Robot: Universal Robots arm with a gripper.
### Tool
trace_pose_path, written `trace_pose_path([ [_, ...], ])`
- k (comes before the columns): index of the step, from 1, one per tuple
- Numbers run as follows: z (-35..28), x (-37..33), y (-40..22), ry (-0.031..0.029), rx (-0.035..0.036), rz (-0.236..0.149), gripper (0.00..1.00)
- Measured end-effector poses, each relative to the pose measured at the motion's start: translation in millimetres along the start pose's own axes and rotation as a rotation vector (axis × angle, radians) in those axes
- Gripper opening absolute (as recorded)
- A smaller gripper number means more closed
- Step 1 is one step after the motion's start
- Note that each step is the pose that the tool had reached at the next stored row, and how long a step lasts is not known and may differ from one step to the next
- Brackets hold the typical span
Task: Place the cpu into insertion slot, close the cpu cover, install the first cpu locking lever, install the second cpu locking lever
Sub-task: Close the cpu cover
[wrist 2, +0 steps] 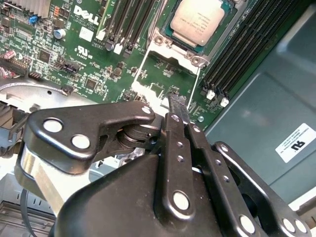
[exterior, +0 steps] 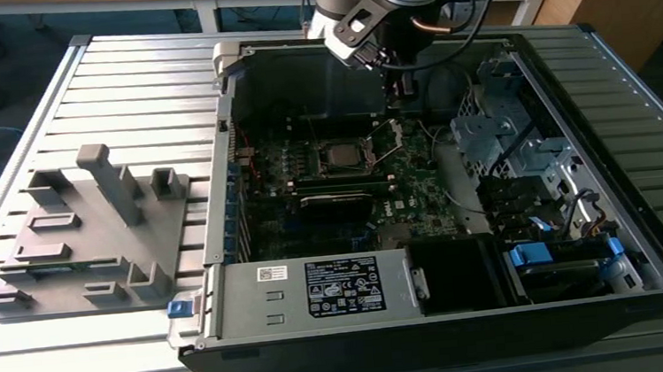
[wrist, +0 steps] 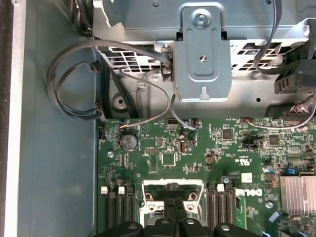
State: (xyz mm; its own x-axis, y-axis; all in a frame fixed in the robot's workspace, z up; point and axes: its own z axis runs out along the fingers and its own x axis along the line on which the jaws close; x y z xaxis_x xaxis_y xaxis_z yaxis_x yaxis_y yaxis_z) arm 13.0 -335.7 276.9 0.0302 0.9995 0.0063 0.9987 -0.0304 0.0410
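The cpu (wrist 2: 200, 19) lies flat in the insertion slot (wrist 2: 167, 32) on the green motherboard (wrist: 168, 148), inside the open computer case (exterior: 438, 337) on the desk (exterior: 122, 87). The cpu cover (wrist: 172, 184) is swung open, just beside the slot. The pincer (wrist 2: 177, 104) hangs at the cover's free edge with its fingers pressed together. Whether they touch the cover, one cannot tell. A grey fixture (exterior: 86, 232) lies at the exterior view's left.

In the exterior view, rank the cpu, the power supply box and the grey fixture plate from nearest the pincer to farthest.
1. The cpu, inside the computer case, close beside the pincer.
2. The power supply box, at the case's edge nearest the camera.
3. The grey fixture plate, outside the case, on the exterior view's left.
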Motion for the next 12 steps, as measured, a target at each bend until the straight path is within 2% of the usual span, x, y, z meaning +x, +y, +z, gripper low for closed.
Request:
trace_pose_path([
  [12,0.5,0.3,8.1,0.0001,0.0000,0.000,0.11],
])
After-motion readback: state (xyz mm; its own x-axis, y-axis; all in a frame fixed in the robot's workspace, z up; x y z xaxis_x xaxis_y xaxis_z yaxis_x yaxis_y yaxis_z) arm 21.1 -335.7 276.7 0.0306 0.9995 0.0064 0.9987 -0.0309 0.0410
